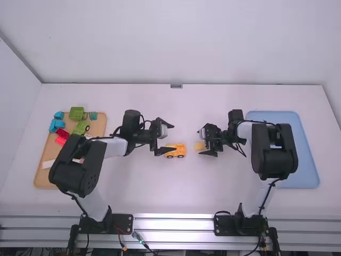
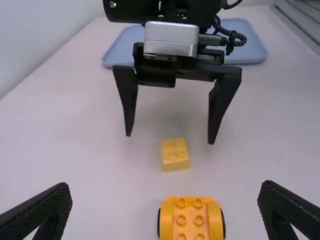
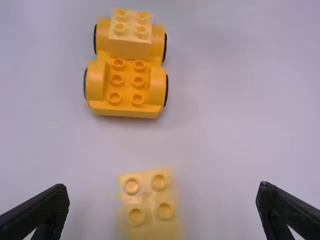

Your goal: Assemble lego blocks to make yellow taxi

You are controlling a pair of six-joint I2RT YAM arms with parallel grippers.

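Left claw [image 1: 173,137] near yellow car [image 1: 180,151], long axis toward right claw [image 1: 199,142].

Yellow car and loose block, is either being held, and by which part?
Nothing is held: the left pincer and right pincer are open, the car and block resting on the table.

Room between car [image 3: 126,82] and block [image 3: 150,202], fingers [image 1: 208,153] flanking block

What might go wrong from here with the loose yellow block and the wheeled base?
The wheeled base stands ungripped on its wheels, so it may roll when a block is pressed on. The loose yellow block lies slightly askew between the right gripper's open fingers, so closing might twist or nudge it.
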